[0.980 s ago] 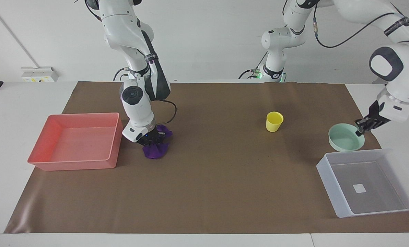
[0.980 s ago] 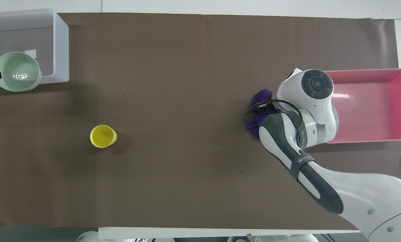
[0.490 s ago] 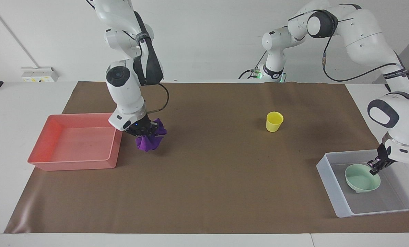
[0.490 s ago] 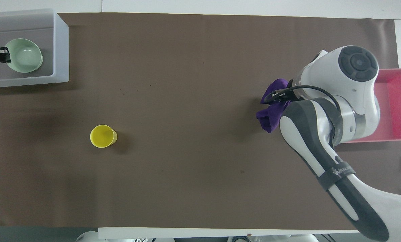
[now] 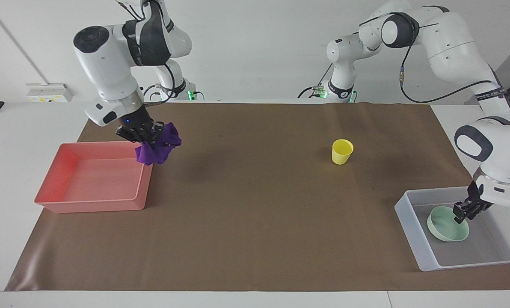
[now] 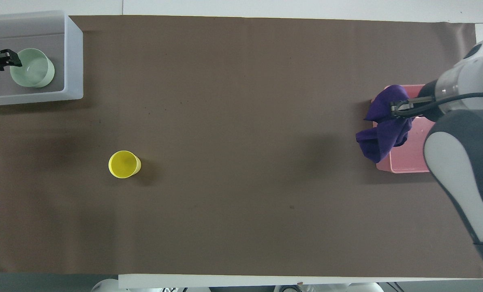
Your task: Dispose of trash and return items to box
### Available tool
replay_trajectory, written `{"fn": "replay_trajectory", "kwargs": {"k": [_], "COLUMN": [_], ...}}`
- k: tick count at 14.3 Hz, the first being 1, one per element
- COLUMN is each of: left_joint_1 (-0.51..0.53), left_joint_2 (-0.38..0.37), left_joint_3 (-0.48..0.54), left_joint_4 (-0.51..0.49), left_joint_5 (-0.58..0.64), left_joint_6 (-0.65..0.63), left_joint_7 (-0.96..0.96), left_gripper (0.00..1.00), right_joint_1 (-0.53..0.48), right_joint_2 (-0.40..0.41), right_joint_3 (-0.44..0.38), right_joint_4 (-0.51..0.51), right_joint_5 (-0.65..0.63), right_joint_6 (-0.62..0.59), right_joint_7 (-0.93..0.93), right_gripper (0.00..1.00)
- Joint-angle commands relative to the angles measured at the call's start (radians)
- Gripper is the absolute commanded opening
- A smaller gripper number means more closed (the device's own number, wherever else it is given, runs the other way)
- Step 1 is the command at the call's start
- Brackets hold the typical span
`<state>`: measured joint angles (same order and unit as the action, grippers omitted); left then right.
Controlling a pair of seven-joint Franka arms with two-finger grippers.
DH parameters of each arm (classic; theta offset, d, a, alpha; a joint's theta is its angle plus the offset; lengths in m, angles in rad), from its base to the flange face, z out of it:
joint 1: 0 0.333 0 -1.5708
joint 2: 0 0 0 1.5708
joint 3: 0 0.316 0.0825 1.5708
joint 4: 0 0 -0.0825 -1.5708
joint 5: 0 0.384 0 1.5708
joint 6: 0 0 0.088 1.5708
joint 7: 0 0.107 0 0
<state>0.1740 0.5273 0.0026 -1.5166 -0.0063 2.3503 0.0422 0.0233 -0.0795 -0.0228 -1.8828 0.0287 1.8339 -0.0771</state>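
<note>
A: Overhead view, near to far: cup (image 6: 124, 164) stands at eight o'clock; right gripper (image 6: 399, 110) pinches the rag (image 6: 381, 134) over the tray's (image 6: 403, 164) nine o'clock rim.

B: Centre it first, I'd say. Left gripper (image 5: 462, 214) releases the bowl (image 5: 445, 226) inside the box (image 5: 409, 214).

The right arm (image 6: 464, 162) hides most of the pink tray (image 6: 403, 162).

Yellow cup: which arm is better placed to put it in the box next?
Left, probably. The cup stands toward the left arm's end of the table, where the box is, and the left gripper is in that box at the bowl. The right gripper holds the rag over the pink tray.
</note>
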Motion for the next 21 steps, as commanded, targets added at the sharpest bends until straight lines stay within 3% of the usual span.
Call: {"fn": "replay_trajectory", "kwargs": {"k": [1,4,6,7,9,11,17,18,19,21], "left_joint_1": [-0.016,-0.077,-0.149,-0.195,-0.290,-0.350,-0.452,-0.464,-0.465,-0.447], "left_joint_2": [-0.154,-0.306,-0.393,-0.464,-0.594,-0.674,-0.704,-0.699,-0.690,-0.664], "left_joint_3": [0.008,0.000,0.000,-0.001,-0.004,-0.006,-0.006,-0.006,-0.004,-0.004], "left_joint_4": [0.003,-0.049,-0.164,-0.304,-0.596,-0.773,-0.846,-0.870,-0.892,-0.896], "left_joint_5": [-0.006,-0.004,-0.004,-0.004,-0.004,-0.004,-0.006,-0.006,-0.006,-0.006], "left_joint_6": [-0.184,-0.496,-0.670,-0.666,-0.477,-0.352,-0.342,-0.321,-0.259,-0.160], "left_joint_7": [-0.025,-0.041,-0.097,-0.161,-0.261,-0.314,-0.412,-0.430,-0.436,-0.420], "left_gripper": [1.00,1.00,0.99,0.99,0.99,0.99,0.97,0.68,0.34,0.07], "right_joint_1": [-0.142,-0.233,-0.267,-0.270,-0.270,-0.269,-0.266,-0.266,-0.266,-0.263], "right_joint_2": [-0.009,0.000,0.023,0.033,0.076,0.136,0.202,0.205,0.204,0.205], "right_joint_3": [0.007,0.007,0.007,0.007,0.007,0.007,0.007,0.007,0.007,0.007], "right_joint_4": [-0.021,-0.042,-0.096,-0.137,-0.186,-0.190,-0.249,-0.252,-0.252,-0.248], "right_joint_5": [-0.001,-0.035,-0.041,-0.041,-0.041,-0.041,-0.041,-0.041,-0.041,-0.041], "right_joint_6": [-0.007,0.004,0.086,0.143,0.234,0.283,0.424,0.435,0.432,0.418], "right_joint_7": [-0.177,-0.280,-0.338,-0.339,-0.340,-0.340,-0.340,-0.340,-0.339,-0.331], "right_gripper": [0.00,0.00,0.01,0.01,0.03,0.04,0.17,0.21,0.33,0.59]}}
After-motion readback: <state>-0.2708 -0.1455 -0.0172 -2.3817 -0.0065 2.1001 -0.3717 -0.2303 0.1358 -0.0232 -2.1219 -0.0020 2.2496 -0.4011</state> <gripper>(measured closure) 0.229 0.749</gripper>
